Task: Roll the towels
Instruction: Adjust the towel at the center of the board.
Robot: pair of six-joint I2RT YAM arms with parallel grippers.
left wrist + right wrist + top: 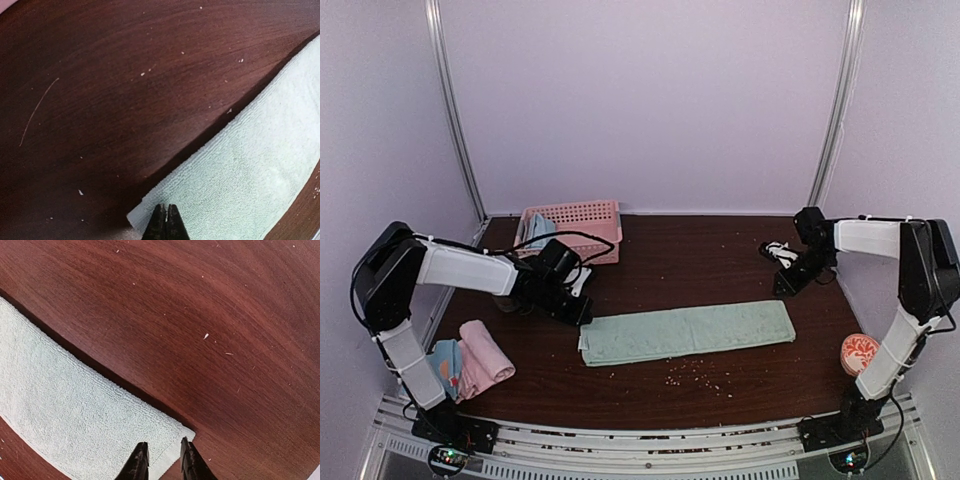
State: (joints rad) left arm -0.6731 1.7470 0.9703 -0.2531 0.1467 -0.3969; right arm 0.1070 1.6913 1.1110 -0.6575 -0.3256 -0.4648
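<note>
A pale sage green towel (685,332) lies flat and unrolled across the middle of the table. My left gripper (585,308) is at the towel's left end. In the left wrist view its tips (166,206) are shut over the near corner of the towel (240,170), and nothing shows between them. My right gripper (778,252) hovers by the towel's far right corner. Its fingers (164,447) stand a little apart, open, with the towel corner (75,405) below the gap. A pink rolled towel (485,352) and a blue towel with orange dots (445,362) lie at the near left.
A pink perforated basket (582,222) stands at the back left with a light blue towel (540,230) in it. A round orange-and-white patterned object (860,352) sits by the right arm's base. Pale crumbs (692,375) are scattered in front of the green towel.
</note>
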